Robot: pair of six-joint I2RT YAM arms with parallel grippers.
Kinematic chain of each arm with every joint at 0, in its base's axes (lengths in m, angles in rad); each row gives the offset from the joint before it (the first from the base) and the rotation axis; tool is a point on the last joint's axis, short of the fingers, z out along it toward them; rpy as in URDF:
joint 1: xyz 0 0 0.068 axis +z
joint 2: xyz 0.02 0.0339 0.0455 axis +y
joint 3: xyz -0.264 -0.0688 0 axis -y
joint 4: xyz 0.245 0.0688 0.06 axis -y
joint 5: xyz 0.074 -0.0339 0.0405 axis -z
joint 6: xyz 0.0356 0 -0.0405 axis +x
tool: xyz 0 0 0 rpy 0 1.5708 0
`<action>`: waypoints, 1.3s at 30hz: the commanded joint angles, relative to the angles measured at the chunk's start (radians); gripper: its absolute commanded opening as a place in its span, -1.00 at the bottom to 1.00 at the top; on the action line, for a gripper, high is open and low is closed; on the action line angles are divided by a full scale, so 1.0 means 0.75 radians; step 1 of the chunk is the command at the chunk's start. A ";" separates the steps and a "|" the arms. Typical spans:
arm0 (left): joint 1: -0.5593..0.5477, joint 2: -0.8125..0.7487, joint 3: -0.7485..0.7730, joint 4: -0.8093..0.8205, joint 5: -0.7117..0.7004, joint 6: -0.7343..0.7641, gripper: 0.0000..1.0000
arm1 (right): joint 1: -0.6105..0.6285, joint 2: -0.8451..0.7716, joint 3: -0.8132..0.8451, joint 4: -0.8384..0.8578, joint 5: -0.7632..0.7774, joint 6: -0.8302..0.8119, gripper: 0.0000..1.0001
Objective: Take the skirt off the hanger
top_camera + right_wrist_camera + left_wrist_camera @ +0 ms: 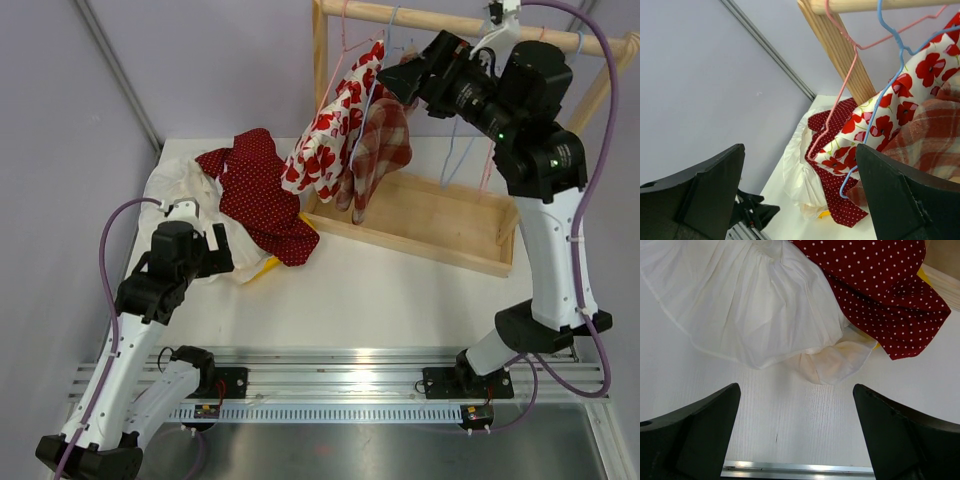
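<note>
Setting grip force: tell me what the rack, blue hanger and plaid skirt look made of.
Rack: pale bare-looking wood, grain visible. Blue hanger: thin bent wire, glossy, probably coated metal. Plaid skirt: soft matte woven cloth, hanging in folds.

I read the right arm's fingers [700, 200] as spread wide with nothing between them. A pink hanger [841, 94] and a blue hanger [868, 131] hook over the wooden rail [865, 5]. The blue wire crosses the poppy-print skirt [920, 75], which touches a plaid garment [935, 145].

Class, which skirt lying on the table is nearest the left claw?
The white skirt: it lies just ahead of the open left claw, while the red dotted skirt lies beyond it.
</note>
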 commanded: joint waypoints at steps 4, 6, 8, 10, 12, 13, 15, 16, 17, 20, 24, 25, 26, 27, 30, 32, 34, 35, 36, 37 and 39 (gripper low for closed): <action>-0.002 -0.031 -0.004 0.067 0.036 -0.001 0.98 | 0.052 0.171 0.012 0.004 0.171 -0.086 0.99; -0.002 -0.029 -0.004 0.071 0.042 -0.001 0.97 | 0.054 0.210 -0.001 0.018 0.192 -0.099 0.99; -0.002 -0.027 -0.004 0.071 0.048 0.001 0.98 | 0.056 0.247 -0.001 0.026 0.202 -0.101 0.99; -0.002 -0.025 -0.004 0.071 0.052 0.001 0.98 | 0.063 0.277 -0.001 0.034 0.220 -0.103 0.99; -0.002 -0.029 -0.004 0.073 0.052 0.001 0.98 | 0.065 0.296 -0.003 0.051 0.235 -0.105 0.99; -0.002 -0.027 -0.006 0.073 0.056 0.003 0.98 | 0.065 0.310 -0.005 0.055 0.237 -0.105 0.99; -0.002 -0.027 -0.006 0.075 0.058 0.003 0.98 | 0.065 0.327 -0.003 0.069 0.237 -0.103 0.90; -0.002 -0.027 -0.008 0.075 0.064 0.003 0.98 | 0.067 0.335 0.001 0.071 0.235 -0.101 0.79; -0.002 -0.023 -0.010 0.075 0.064 0.003 0.98 | 0.069 0.349 0.004 0.075 0.233 -0.097 0.75; -0.002 -0.017 -0.010 0.077 0.070 0.005 0.98 | 0.073 0.370 -0.005 0.087 0.220 -0.089 0.32; -0.002 -0.021 -0.010 0.075 0.066 0.005 0.98 | 0.071 0.376 -0.021 0.094 0.208 -0.084 -0.29; -0.002 -0.021 -0.010 0.075 0.064 0.003 0.98 | 0.071 0.380 -0.025 0.094 0.206 -0.084 -0.39; -0.002 -0.021 -0.008 0.075 0.062 0.003 0.98 | 0.071 0.380 -0.029 0.092 0.206 -0.084 -0.60; -0.002 -0.021 -0.008 0.075 0.060 0.003 0.98 | 0.071 0.378 -0.029 0.088 0.202 -0.086 -0.78; -0.002 -0.023 0.006 0.067 0.042 0.003 0.98 | 0.071 0.362 -0.011 0.065 0.204 -0.093 -1.00; -0.002 -0.025 0.024 0.065 0.042 0.013 0.98 | 0.071 0.335 0.026 0.037 0.204 -0.111 -1.00; -0.014 -0.019 0.075 0.073 0.032 0.026 0.98 | 0.071 0.311 0.073 -0.002 0.210 -0.125 -1.00; -0.031 -0.012 0.104 0.079 0.013 0.024 0.98 | 0.069 0.302 0.120 -0.039 0.216 -0.142 -1.00; -0.077 0.000 0.189 0.083 -0.003 0.022 0.98 | 0.071 0.290 0.136 -0.056 0.222 -0.146 -1.00; -0.108 0.040 0.239 0.099 -0.023 0.022 0.98 | 0.071 0.256 0.145 -0.066 0.220 -0.150 -1.00; -0.234 0.102 0.359 0.122 -0.042 0.028 0.98 | 0.071 0.219 0.130 -0.078 0.220 -0.150 -1.00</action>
